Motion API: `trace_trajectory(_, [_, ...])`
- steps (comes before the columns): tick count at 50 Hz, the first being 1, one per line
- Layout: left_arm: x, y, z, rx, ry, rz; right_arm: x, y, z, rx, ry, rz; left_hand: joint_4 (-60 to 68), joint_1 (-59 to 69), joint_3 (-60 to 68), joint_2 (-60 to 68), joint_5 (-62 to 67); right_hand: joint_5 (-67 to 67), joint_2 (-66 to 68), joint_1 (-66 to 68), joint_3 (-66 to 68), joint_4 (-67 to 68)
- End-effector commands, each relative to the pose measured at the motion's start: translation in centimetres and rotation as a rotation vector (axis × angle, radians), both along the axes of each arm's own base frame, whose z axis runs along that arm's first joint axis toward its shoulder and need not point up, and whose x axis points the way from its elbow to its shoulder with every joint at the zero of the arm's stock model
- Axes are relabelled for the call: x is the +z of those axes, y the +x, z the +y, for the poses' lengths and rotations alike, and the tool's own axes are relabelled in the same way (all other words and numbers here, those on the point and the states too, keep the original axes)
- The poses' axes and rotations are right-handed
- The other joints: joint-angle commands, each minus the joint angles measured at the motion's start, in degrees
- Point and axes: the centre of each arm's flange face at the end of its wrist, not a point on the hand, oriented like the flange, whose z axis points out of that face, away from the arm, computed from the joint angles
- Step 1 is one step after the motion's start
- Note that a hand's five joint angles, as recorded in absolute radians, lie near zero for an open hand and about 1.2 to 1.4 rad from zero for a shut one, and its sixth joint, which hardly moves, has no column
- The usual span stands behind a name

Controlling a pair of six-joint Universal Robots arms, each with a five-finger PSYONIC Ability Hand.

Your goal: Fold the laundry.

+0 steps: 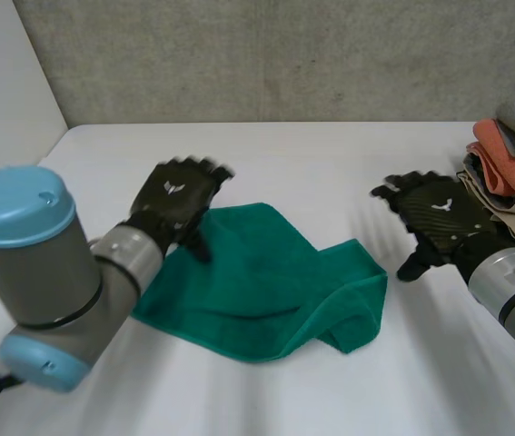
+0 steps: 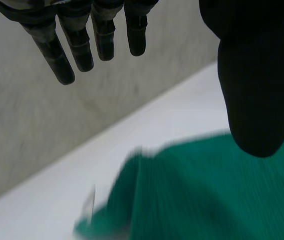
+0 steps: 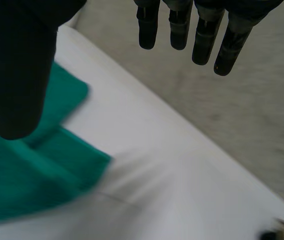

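Note:
A green towel (image 1: 266,282) lies loosely folded on the white table (image 1: 330,163), its right end doubled over. My left hand (image 1: 177,202) hovers over the towel's far left corner, open, fingers straight and holding nothing. In the left wrist view its fingers (image 2: 81,40) and thumb (image 2: 257,90) spread apart above the green towel (image 2: 207,195). My right hand (image 1: 434,218) hangs open just right of the towel, apart from it. The right wrist view has its fingers (image 3: 202,35) straight, the thumb (image 3: 16,75) wide, and the towel (image 3: 26,170) beneath the thumb.
A stack of folded clothes (image 1: 511,177), orange and beige, stands at the table's right edge behind my right hand. A grey concrete wall (image 1: 266,54) runs along the table's far side, with a white wall at the left.

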Motion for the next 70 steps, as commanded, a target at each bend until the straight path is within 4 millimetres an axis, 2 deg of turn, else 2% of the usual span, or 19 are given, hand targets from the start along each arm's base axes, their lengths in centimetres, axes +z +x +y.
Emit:
trace_trajectory(1, [-2.5, 3.4, 2.7, 0.077, 0.108, -0.139, 0.7, 1.2, 1.3, 0.15, 0.204, 0.067, 10.8, 10.66, 10.45, 10.53, 11.16, 0.46, 1.05, 2.22, 1.54, 0.1])
trace_trajectory(5, [-3.4, 5.0, 3.2, 0.096, 0.123, -0.205, -0.9, 1.3, 0.8, 0.199, 0.232, 0.194, 28.11, 27.96, 27.75, 27.83, 28.46, 4.83, 5.41, 6.58, 5.91, 4.46])
trace_trajectory(9, [-4.2, 5.8, 4.4, 0.071, 0.127, -0.288, -1.7, 1.6, 0.2, 0.244, 0.181, 0.309, 31.0, 30.86, 30.65, 30.73, 31.35, 15.6, 16.18, 17.35, 16.68, 15.24])
trace_trajectory(13, [-5.4, 6.1, 5.6, 0.018, 0.14, -0.353, -3.4, 1.9, -0.4, 0.235, 0.213, 0.343, 25.97, 25.83, 25.62, 25.7, 26.33, 17.47, 18.05, 19.22, 18.55, 17.1])
trace_trajectory(15, [-5.7, 6.2, 5.9, 0.002, 0.147, -0.369, -3.9, 1.9, -0.8, 0.227, 0.225, 0.352, 17.6, 17.46, 17.25, 17.33, 17.96, 17.47, 18.05, 19.22, 18.55, 17.1])
trace_trajectory(24, [-6.6, 6.0, 5.3, 0.0, 0.15, -0.376, -5.9, 3.0, -1.4, 0.247, 0.247, 0.358, 10.48, 10.34, 10.13, 10.21, 10.83, 19.97, 20.55, 21.72, 21.05, 19.6])
trace_trajectory(27, [-6.8, 5.6, 4.7, 0.002, 0.119, -0.362, -6.0, 3.2, -1.6, 0.25, 0.24, 0.351, 8.14, 7.99, 7.78, 7.86, 8.49, 29.04, 29.62, 30.79, 30.12, 28.67])
trace_trajectory(28, [-6.8, 5.6, 4.6, 0.003, 0.112, -0.359, -6.0, 3.3, -1.7, 0.247, 0.24, 0.34, 7.62, 7.48, 7.27, 7.35, 7.98, 43.06, 43.65, 44.82, 44.15, 42.7])
trace_trajectory(31, [-6.8, 5.2, 4.2, 0.003, 0.079, -0.345, -6.0, 3.5, -2.0, 0.233, 0.239, 0.309, 7.62, 7.48, 7.27, 7.34, 7.97, 66.59, 67.17, 68.35, 67.67, 66.23])
trace_trajectory(40, [-8.1, 4.2, 2.3, -0.01, 0.024, -0.372, -5.2, 3.5, -2.9, 0.166, 0.226, 0.19, 9.97, 9.82, 9.61, 9.69, 10.32, 66.69, 67.28, 68.45, 67.78, 66.33])
trace_trajectory(46, [-9.1, 3.8, 1.5, -0.029, -0.012, -0.435, -4.3, 3.3, -2.5, 0.156, 0.215, 0.176, 11.99, 11.85, 11.64, 11.71, 12.34, 66.69, 67.28, 68.45, 67.78, 66.33])
trace_trajectory(50, [-9.9, 3.4, 0.8, -0.035, -0.032, -0.45, -4.5, 3.2, -2.2, 0.158, 0.224, 0.177, 19.55, 19.4, 19.19, 19.27, 19.9, 66.69, 67.28, 68.45, 67.78, 66.33])
trace_trajectory(53, [-10.2, 3.1, 0.1, -0.03, -0.057, -0.442, -4.6, 3.3, -2.1, 0.16, 0.226, 0.178, 33.64, 33.49, 33.28, 33.36, 33.99, 66.69, 67.28, 68.45, 67.78, 66.33])
trace_trajectory(54, [-10.2, 3.0, -0.2, -0.025, -0.073, -0.435, -4.6, 3.3, -2.2, 0.158, 0.226, 0.178, 44.68, 44.54, 44.33, 44.41, 45.04, 66.69, 67.28, 68.45, 67.78, 66.33])
trace_trajectory(57, [-10.0, 2.8, -0.5, -0.017, -0.099, -0.423, -4.5, 3.2, -2.3, 0.153, 0.222, 0.177, 64.23, 64.09, 63.88, 63.96, 64.58, 66.69, 67.28, 68.45, 67.78, 66.33])
trace_trajectory(61, [-8.7, 2.7, -0.6, -0.002, -0.135, -0.407, -4.1, 3.0, -2.5, 0.127, 0.204, 0.191, 66.13, 65.99, 65.78, 65.86, 66.49, 66.69, 67.28, 68.45, 67.78, 66.33])
trace_trajectory(65, [-3.7, 2.6, 0.4, 0.009, -0.225, -0.342, -1.6, 2.6, -2.6, 0.081, 0.14, 0.204, 66.13, 65.99, 65.78, 65.86, 66.49, 66.69, 67.28, 68.45, 67.78, 66.33])
trace_trajectory(70, [-0.8, 3.4, 2.0, 0.007, -0.18, -0.308, 1.1, 2.0, -1.3, 0.062, 0.095, 0.294, 66.13, 65.99, 65.78, 65.86, 66.49, 66.69, 67.28, 68.45, 67.78, 66.33])
